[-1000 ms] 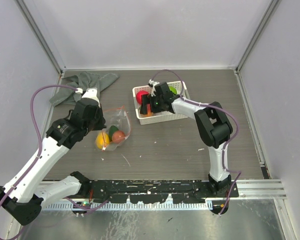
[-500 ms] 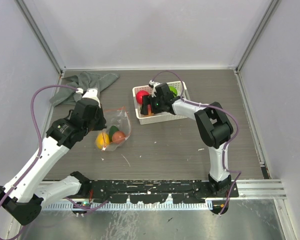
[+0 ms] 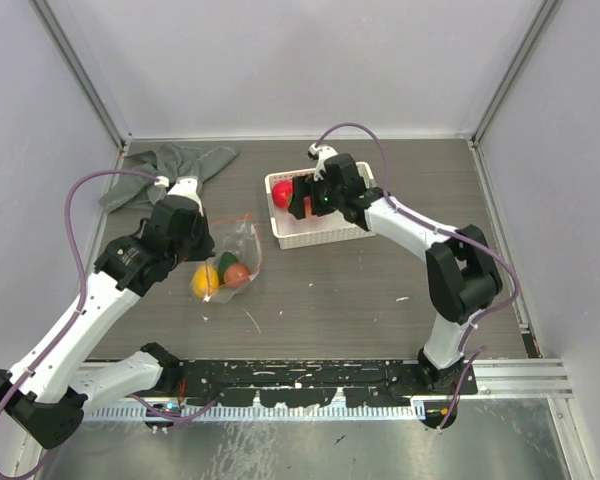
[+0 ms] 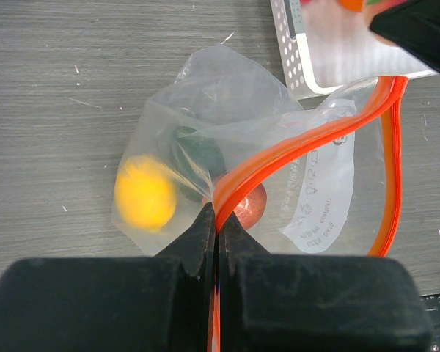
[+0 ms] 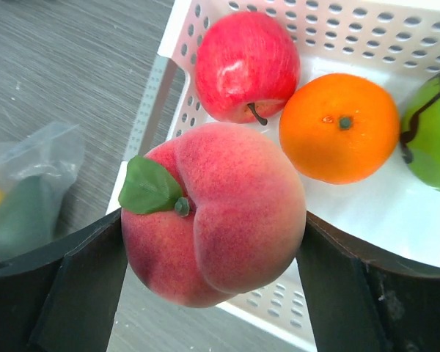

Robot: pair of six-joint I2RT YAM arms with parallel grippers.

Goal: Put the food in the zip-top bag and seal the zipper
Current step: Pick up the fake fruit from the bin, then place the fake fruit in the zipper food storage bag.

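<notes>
My left gripper (image 4: 218,220) is shut on the orange-red zipper (image 4: 308,136) and holds the mouth of the clear zip-top bag (image 4: 227,110) open on the table. In the bag lie a yellow fruit (image 4: 145,192), a dark green one (image 4: 198,150) and a reddish-brown one (image 4: 251,205). My right gripper (image 5: 213,257) is shut on a peach (image 5: 213,213), held above the near left edge of the white basket (image 5: 396,29). A red apple (image 5: 247,64), an orange (image 5: 339,126) and a green fruit (image 5: 433,139) lie in the basket. From above, the bag (image 3: 235,240) lies left of the basket (image 3: 325,232).
A grey cloth (image 3: 170,165) lies crumpled in the back left corner. The enclosure's walls close in the table on three sides. The bag's far zipper end almost touches the basket's corner.
My right gripper has risen out of the basket with the peach held in it, and its arm has straightened. The left arm and the bag have not moved.
</notes>
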